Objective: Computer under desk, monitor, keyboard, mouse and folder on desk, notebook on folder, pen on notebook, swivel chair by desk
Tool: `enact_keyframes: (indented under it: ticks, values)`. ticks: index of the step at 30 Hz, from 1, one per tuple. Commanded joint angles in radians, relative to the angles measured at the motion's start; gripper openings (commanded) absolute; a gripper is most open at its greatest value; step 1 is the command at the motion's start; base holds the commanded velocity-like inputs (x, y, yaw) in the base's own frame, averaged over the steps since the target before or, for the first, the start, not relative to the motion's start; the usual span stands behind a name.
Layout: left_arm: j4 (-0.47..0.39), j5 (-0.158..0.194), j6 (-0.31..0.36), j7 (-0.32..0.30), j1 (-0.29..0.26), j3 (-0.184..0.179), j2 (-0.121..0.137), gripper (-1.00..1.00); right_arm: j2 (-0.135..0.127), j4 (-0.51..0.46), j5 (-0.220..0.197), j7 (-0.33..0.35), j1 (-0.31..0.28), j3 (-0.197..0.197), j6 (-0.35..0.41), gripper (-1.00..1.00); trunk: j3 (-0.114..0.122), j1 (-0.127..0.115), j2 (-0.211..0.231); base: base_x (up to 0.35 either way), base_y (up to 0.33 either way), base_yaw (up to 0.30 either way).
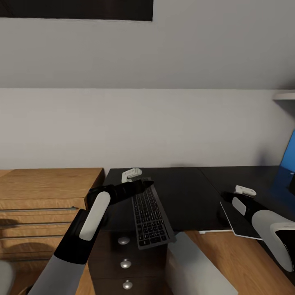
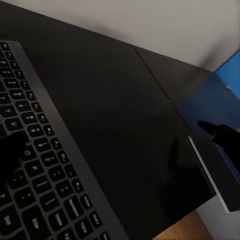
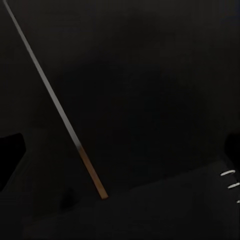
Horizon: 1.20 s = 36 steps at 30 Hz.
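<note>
Black, glossy desk surface fills the middle of the head view, running from the wooden chest at left to the right edge, under a pale grey wall. The keyboard lies on the desk in the lower centre of the frame, angled so that its near end juts past the front edge above the three drawers with round silver knobs. The left gripper sits at the keyboard's far end, dark fingers pointing right; in the left wrist view one dark fingertip lies over the keys, but whether the jaws are clenched on the keyboard or released I cannot tell.

At the lower right of the head view the right gripper hovers at the corner of a flat dark slab with a pale edge that rests on the desk front; its jaw state cannot be told either. The right wrist view is almost wholly dark, crossed by a thin pale line ending in a wood-coloured tip.

A bright blue panel stands at the far right edge of the head view and shows again in the upper right of the left wrist view, reflected in the desktop. A light-grey boxy top shows at the bottom centre, below the desk front.
</note>
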Motion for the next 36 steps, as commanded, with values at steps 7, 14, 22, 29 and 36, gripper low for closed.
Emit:
enact_keyframes:
  ticks: [7,14,22,29,36]
  values:
    - [0.0,0.011,0.004,0.009,-0.001,0.0,-0.001,1.0,0.0,-0.003,-0.007,-0.011,0.0,0.009,0.004,1.0,-0.001,0.0,-0.001,0.053,0.0,0.0]
    - [0.0,0.011,0.003,0.008,-0.001,-0.003,-0.002,1.0,0.0,-0.003,-0.004,-0.055,0.0,0.01,0.005,1.0,-0.001,0.0,-0.001,0.123,0.0,0.0]
    - [0.0,0.011,0.004,0.008,-0.001,-0.004,-0.003,1.0,0.0,-0.003,-0.003,-0.074,0.0,0.01,0.009,1.0,-0.001,0.0,-0.001,0.119,0.0,0.0]
    - [0.0,0.011,0.004,0.008,0.0,-0.005,-0.004,1.0,-0.001,-0.003,-0.003,-0.153,0.0,0.012,0.027,1.0,-0.001,0.0,-0.001,0.013,0.0,0.0]
    - [0.0,0.01,0.004,0.009,0.0,-0.015,-0.004,1.0,-0.004,-0.004,-0.004,-0.168,0.0,0.013,0.078,1.0,-0.001,0.0,-0.001,0.001,0.0,0.0]
